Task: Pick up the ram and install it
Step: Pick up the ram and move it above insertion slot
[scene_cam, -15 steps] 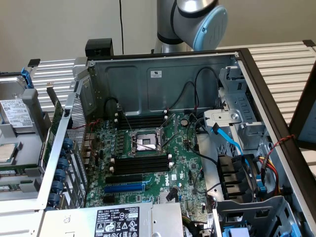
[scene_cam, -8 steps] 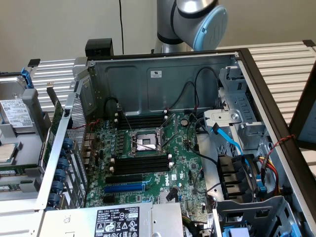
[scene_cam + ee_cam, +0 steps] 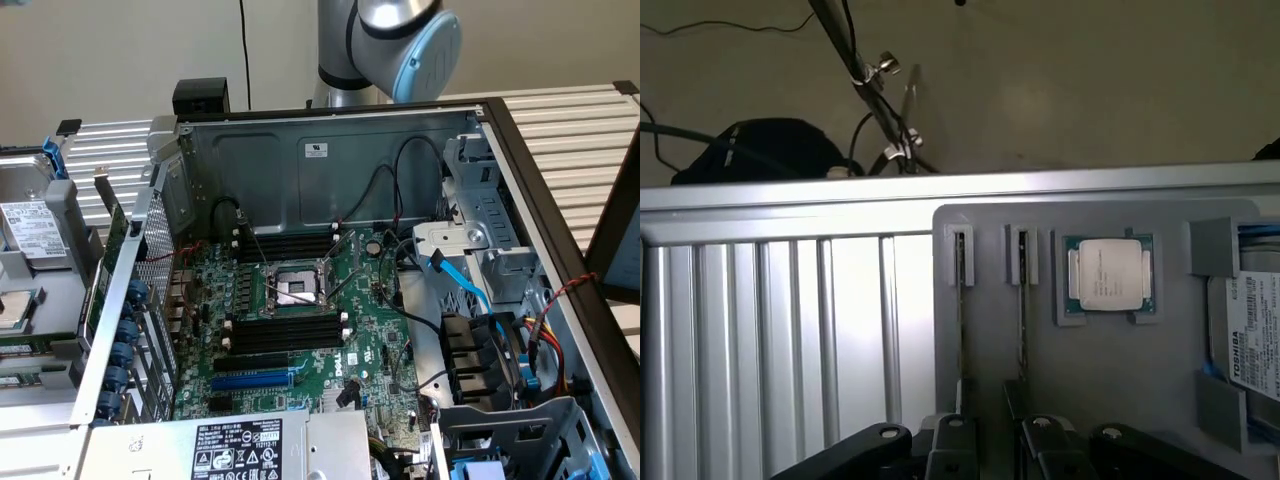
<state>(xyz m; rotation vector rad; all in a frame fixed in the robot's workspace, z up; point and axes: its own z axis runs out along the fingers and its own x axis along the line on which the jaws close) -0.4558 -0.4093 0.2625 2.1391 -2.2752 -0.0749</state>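
while the claw (image 3: 995,455) is partly open, empty, the ram (image 3: 960,292) stands near.

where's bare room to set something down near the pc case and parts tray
Free: the ribbed table beside the grey tray, on the side away from the hard drive; also the ribbed strip past the case wall at the exterior view's right. Crowded: the motherboard and cabled drive bay.
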